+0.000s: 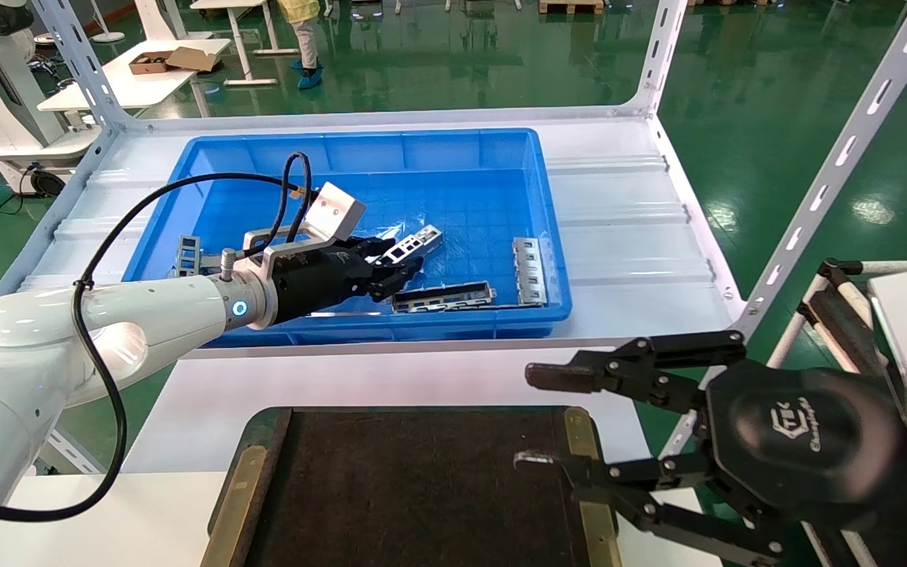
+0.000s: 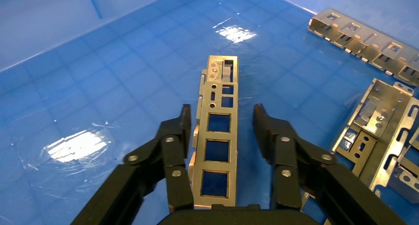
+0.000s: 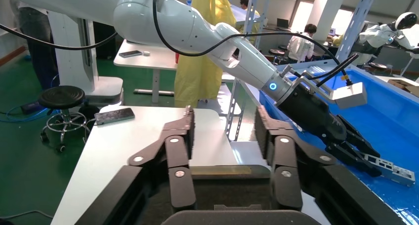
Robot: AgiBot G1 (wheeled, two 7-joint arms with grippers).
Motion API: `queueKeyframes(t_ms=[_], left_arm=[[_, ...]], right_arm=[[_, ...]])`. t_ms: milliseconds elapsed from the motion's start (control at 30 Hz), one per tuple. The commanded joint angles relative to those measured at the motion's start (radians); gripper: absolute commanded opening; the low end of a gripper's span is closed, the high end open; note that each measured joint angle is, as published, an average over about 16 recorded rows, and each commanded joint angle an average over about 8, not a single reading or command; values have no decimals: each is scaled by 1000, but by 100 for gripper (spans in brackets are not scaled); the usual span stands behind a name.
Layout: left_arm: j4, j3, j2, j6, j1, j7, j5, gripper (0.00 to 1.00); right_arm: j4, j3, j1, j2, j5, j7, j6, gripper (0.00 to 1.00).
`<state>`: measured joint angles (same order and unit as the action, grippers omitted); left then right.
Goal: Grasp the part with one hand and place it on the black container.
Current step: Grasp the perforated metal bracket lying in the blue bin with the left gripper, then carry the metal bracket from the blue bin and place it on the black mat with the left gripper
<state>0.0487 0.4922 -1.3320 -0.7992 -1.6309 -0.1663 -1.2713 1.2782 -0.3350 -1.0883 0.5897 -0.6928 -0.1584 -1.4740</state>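
The part (image 1: 414, 244) is a slim silver strip with square cut-outs, lying in the blue bin (image 1: 549, 197). My left gripper (image 1: 398, 264) reaches into the bin and is open, one finger on each side of the strip. In the left wrist view the part (image 2: 217, 136) runs lengthwise between the fingers (image 2: 178, 136). One finger is close against its edge and the other stands off with a gap. My right gripper (image 1: 536, 417) hangs open and empty over the right edge of the black container (image 1: 422, 488), whose brass strip shows in the right wrist view (image 3: 217, 170).
More metal pieces lie in the bin: a slotted plate (image 1: 530, 270), a silver long frame piece (image 1: 444, 298) and a bracket (image 1: 188, 256) at the left. Slanted white rack posts (image 1: 831, 181) stand beside the bin. A black cable (image 1: 107, 252) loops over the left arm.
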Motion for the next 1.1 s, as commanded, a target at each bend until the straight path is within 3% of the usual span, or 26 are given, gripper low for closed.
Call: queueKeyframes(t_ms=[33,600,1100], left_arm=[[-2,1,0,-1,0,0,0,0],[7,-22,20,-71,-26,7,37,0],[91,-63,118,-376,-60,40,108,0]], right_arm=[[0,0,0,0,0,0,0,0],[0,0,0,0,0,0,0,0],[0,-1,0,0,1,0,0,0]])
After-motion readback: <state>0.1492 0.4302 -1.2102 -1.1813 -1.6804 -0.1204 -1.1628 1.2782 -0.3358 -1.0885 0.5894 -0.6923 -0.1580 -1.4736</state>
